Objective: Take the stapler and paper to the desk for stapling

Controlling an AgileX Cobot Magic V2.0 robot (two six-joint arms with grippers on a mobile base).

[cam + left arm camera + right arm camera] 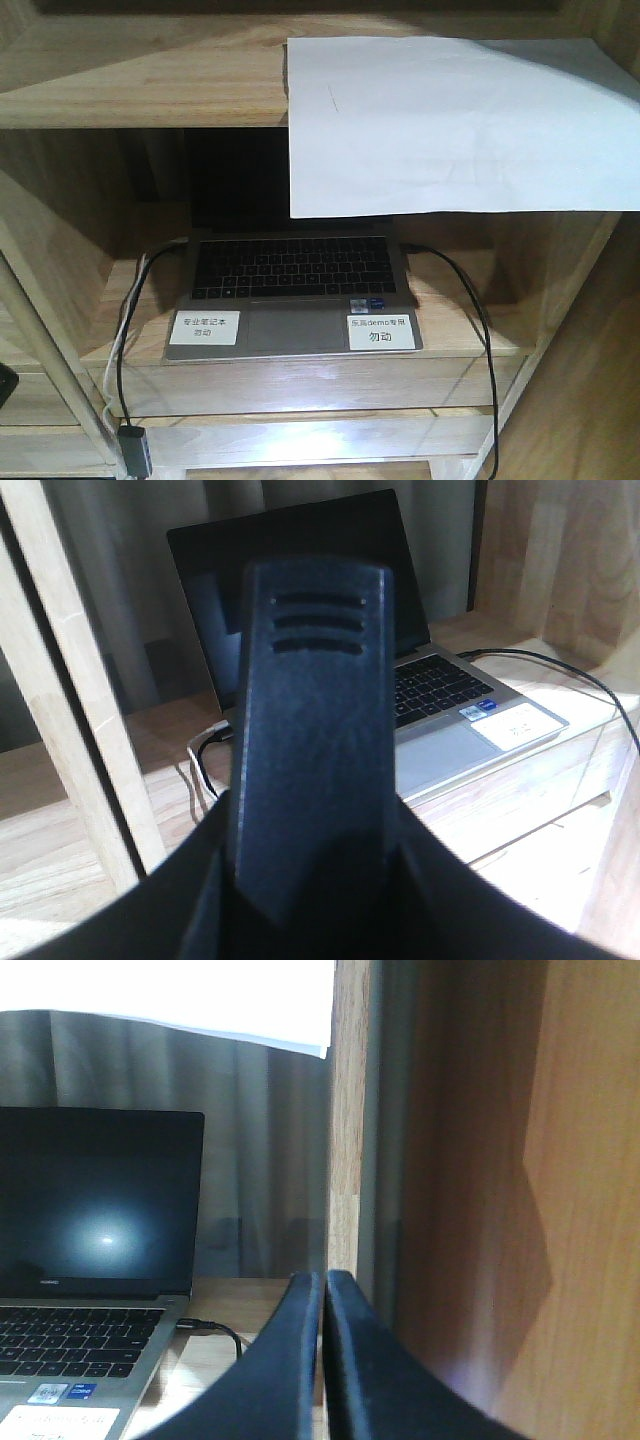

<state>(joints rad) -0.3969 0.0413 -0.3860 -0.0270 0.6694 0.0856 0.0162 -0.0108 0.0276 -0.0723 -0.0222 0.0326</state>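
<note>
The paper (460,120) is a large white sheet lying on the upper shelf, its front part hanging over the shelf edge above the laptop. Its lower edge shows at the top of the right wrist view (200,1000). My left gripper (318,900) is shut on a long black body with three slots near its far end, the stapler (315,700), held up in front of the laptop; no orange patch shows. My right gripper (322,1285) is shut and empty, below the paper, next to the shelf's right upright. Neither gripper shows in the front view. The desk is out of view.
An open laptop (290,290) with two white labels (382,331) sits on the lower shelf. Black cables (480,330) run down both sides. A wooden upright (350,1110) and side panel (560,1210) stand close to my right gripper. A slanted wooden post (75,670) is left of my left gripper.
</note>
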